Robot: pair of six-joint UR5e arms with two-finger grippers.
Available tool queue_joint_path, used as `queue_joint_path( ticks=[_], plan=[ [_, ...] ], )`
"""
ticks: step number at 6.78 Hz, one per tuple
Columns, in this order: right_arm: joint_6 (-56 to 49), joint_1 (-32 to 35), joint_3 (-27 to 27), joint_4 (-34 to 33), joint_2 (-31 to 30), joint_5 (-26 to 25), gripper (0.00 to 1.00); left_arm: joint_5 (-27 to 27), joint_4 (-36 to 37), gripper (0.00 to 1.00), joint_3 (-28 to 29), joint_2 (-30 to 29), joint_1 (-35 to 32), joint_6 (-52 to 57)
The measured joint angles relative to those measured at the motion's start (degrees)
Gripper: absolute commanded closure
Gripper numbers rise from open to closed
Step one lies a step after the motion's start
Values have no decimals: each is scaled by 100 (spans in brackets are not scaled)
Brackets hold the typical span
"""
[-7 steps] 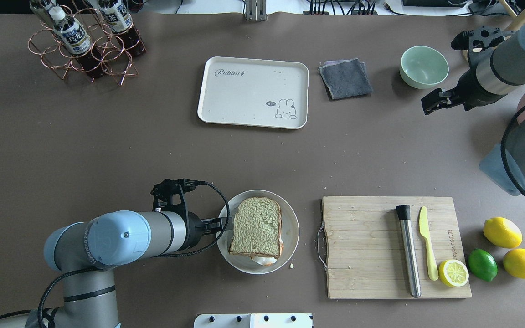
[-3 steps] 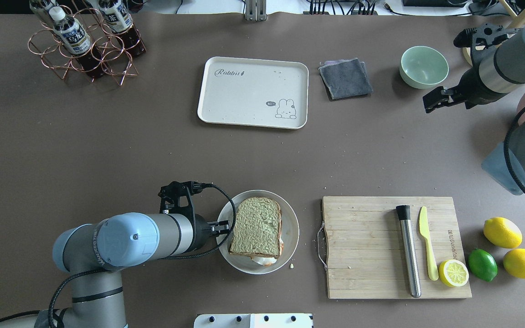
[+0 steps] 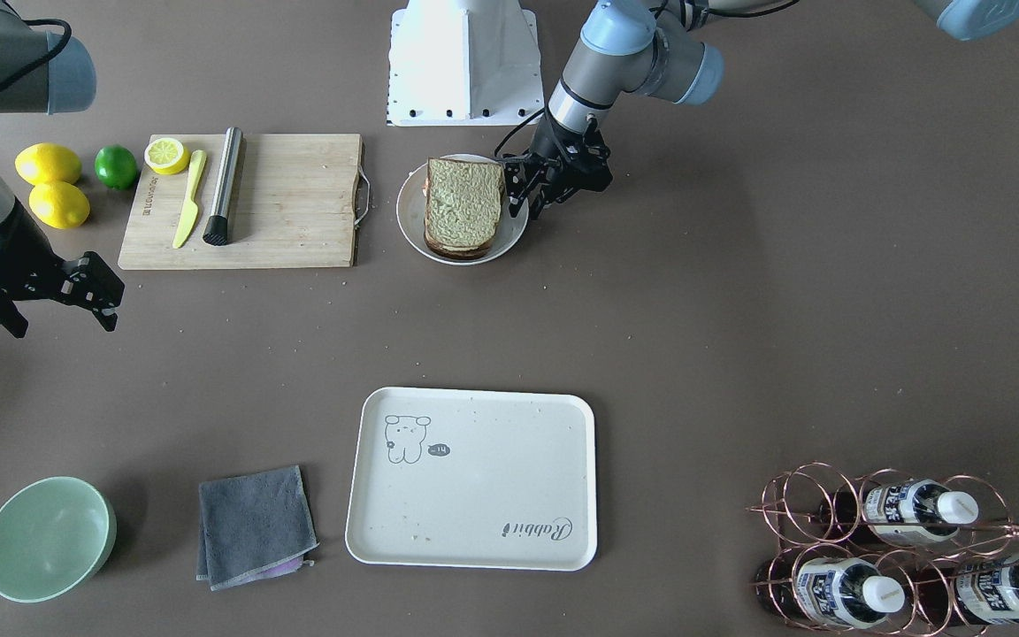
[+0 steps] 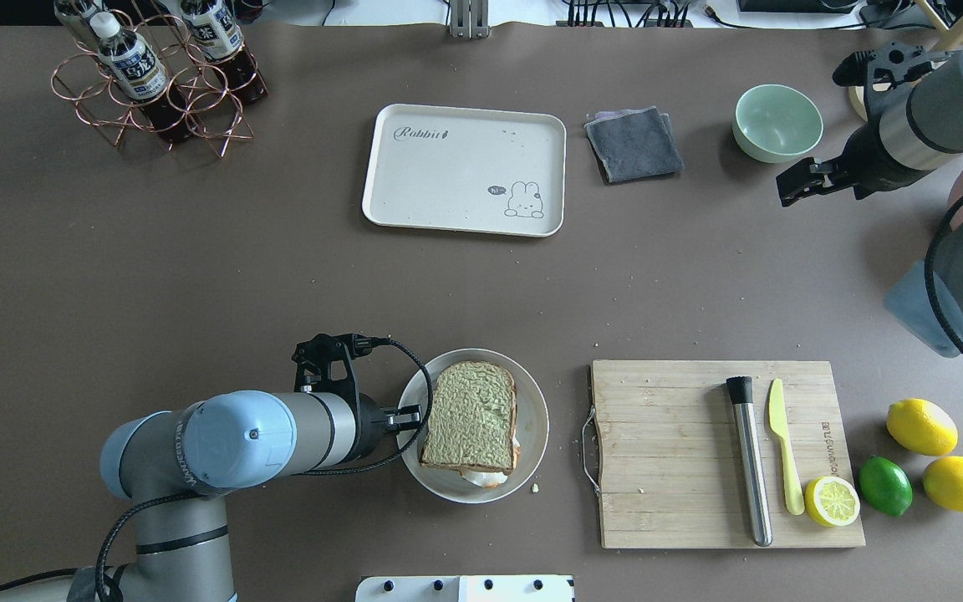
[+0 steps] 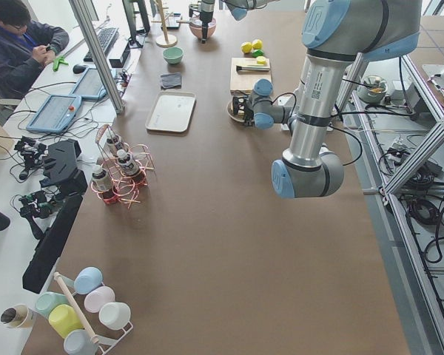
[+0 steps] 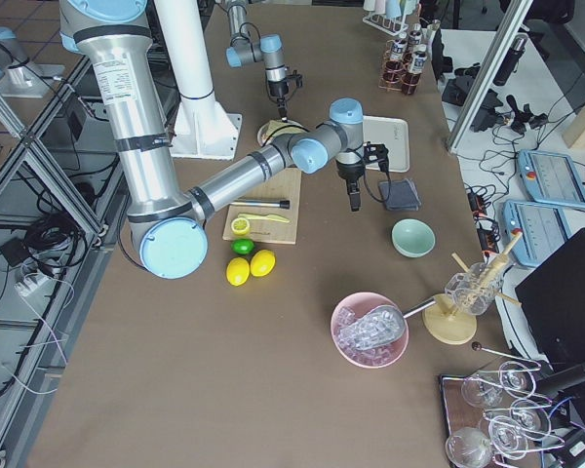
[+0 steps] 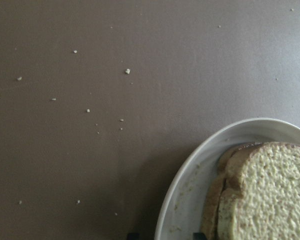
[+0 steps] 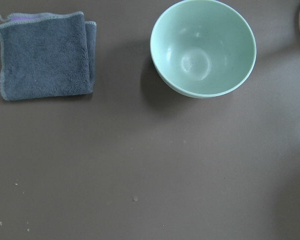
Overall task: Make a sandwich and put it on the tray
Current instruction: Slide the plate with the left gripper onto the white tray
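Front-facing view: the sandwich (image 3: 463, 208) lay assembled on the round plate (image 3: 408, 232), top slice up. The left claw (image 3: 518, 196) sat low at the plate's rim on the robot's left, jaws apart and holding nothing. The right claw (image 3: 58, 296), also spread and empty, hung well apart, out past the cutting board.

Overhead view: the sandwich (image 4: 471, 416) lay directly right of the left claw (image 4: 409, 414). Its long axis ran toward and away from the robot, so the claw faced a long crust edge. The tray (image 4: 448, 188) was bare, well beyond the plate (image 4: 537, 435).

Left wrist view: two dark fingertips showed either side of the plate's rim (image 7: 180, 190).

Judgement: the left arm is nearer, so the pick is its to make
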Motion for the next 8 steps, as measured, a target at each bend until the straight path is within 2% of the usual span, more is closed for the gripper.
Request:
queue_joint_path(
  ticks=[1,2,5,8],
  plan=[
    [0,1,0,0,0,0,0,0,0,88,5,-1,0,0],
    [0,20,8,10,-3,19,0,0,0,100,7,-2,0,0],
    [-454,380,7,498,-495,381,0,-2,-2,100,-13,-4,-8,-10],
    [-2089,1454,-104,480,-1183,1060,0,-99,-8,100,-37,-167,-247,23]
  ],
)
